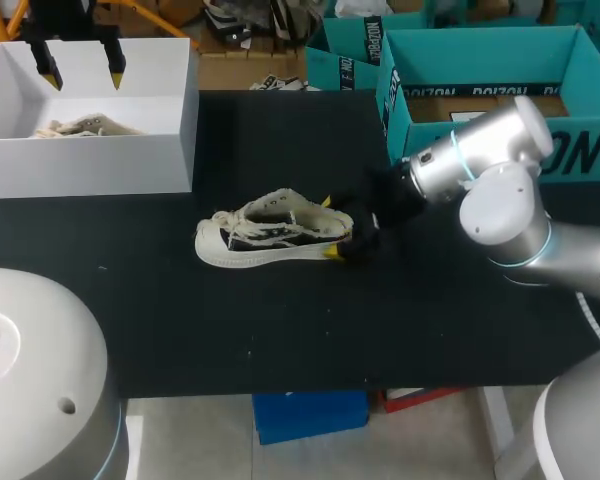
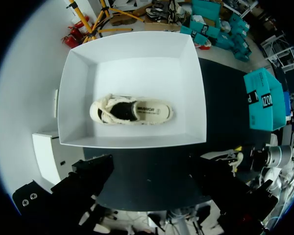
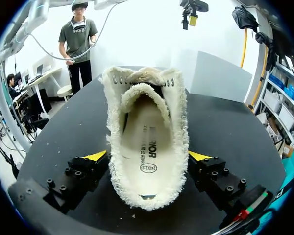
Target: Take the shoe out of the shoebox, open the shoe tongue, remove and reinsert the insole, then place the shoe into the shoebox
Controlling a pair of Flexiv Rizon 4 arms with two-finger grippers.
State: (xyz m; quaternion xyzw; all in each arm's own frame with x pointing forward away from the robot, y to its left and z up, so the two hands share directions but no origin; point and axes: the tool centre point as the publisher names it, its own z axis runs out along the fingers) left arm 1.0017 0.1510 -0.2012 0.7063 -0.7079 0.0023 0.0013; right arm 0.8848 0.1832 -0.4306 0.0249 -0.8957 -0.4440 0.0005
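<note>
Shoe (image 1: 270, 235), cream with frayed edges, is set upright on its sole in the middle of the black table (image 1: 280, 330), outside the white shoebox (image 1: 90, 160). Its heel end is clasped from both sides by the yellow-tipped fingers of the right gripper (image 3: 148, 155). The left gripper (image 1: 82, 65) is held above the shoebox, fingers spread, nothing gripped. A second shoe (image 2: 131, 109) is seen lying inside the box.

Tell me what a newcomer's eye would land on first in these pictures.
A cream fleece-edged sneaker lies in the middle of the black table, its heel held between the yellow-tipped fingers of the right gripper. At the far left stands a white cardboard shoebox holding a second cream sneaker, with the left gripper open above it.
</note>
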